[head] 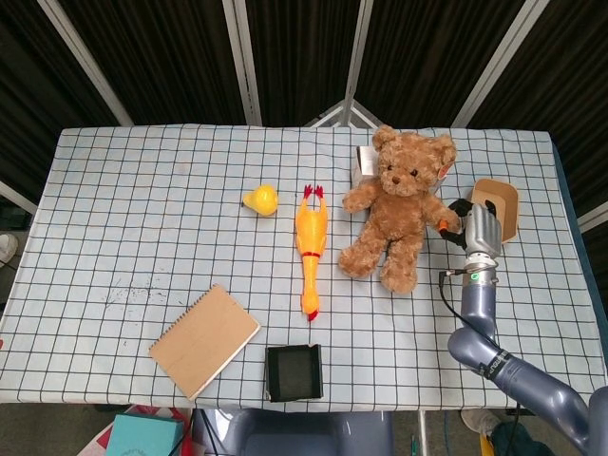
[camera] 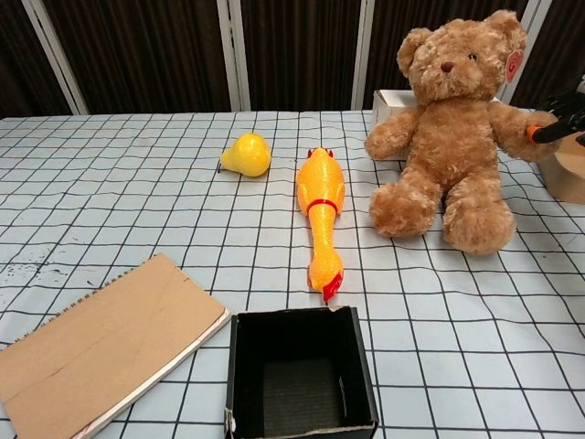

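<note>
A brown teddy bear (head: 399,204) sits upright on the checked tablecloth (head: 142,237), right of centre; the chest view shows the bear (camera: 452,146) too. My right hand (head: 480,231) is at the bear's outstretched arm and grips its paw. In the chest view that hand (camera: 562,117) shows only at the right edge, an orange-tipped finger against the paw. My left hand appears in neither view.
A yellow rubber chicken (head: 310,249) lies left of the bear, with a yellow pear toy (head: 261,199) further left. A brown notebook (head: 203,339) and an open black box (head: 294,371) lie near the front edge. A white box (head: 364,163) stands behind the bear, a brown container (head: 499,207) beside my hand.
</note>
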